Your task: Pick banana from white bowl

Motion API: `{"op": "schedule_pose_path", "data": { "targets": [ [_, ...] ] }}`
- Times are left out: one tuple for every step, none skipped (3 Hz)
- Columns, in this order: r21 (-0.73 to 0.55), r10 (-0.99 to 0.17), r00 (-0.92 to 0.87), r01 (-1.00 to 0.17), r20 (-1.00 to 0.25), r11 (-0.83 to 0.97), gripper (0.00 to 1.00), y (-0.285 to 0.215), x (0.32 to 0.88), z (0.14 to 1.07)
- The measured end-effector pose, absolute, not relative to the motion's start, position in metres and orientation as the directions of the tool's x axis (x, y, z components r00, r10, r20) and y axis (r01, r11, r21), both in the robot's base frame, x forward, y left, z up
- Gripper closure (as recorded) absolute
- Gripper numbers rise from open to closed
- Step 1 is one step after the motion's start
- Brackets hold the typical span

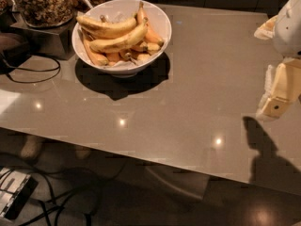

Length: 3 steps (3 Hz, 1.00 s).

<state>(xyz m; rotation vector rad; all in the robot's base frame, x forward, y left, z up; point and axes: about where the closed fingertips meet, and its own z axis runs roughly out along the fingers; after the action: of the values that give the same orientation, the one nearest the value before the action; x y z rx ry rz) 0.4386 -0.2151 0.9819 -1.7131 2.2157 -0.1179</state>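
A large white bowl (157, 18) stands at the back left of the table, full of bananas. The banana (120, 41), long, curved and yellow with a brown tip, lies across the top of the pile above shorter orange-tinged ones. My gripper (275, 105) hangs at the right edge of the view, well to the right of the bowl and above the table, with nothing seen in it. Part of the arm shows above it.
A glass jar of brown nuts (44, 4) stands on a dark block left of the bowl. A black cable (33, 74) loops on the table's left side. Below the table's front edge lie cables and a grey device (14, 199) on the floor.
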Motion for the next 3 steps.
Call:
{"op": "schedule_pose_path", "data": {
  "targets": [
    [-0.268, -0.953, -0.217, -0.925, -0.212, 0.271, 0.0, -0.215, 0.439, 0.982],
    [-0.294, -0.959, -0.201, -0.922, -0.2, 0.254, 0.0, -0.208, 0.442, 0.987],
    [-0.314, -0.966, -0.186, -0.92, -0.177, 0.235, 0.0, -0.187, 0.458, 1.001]
  ]
}}
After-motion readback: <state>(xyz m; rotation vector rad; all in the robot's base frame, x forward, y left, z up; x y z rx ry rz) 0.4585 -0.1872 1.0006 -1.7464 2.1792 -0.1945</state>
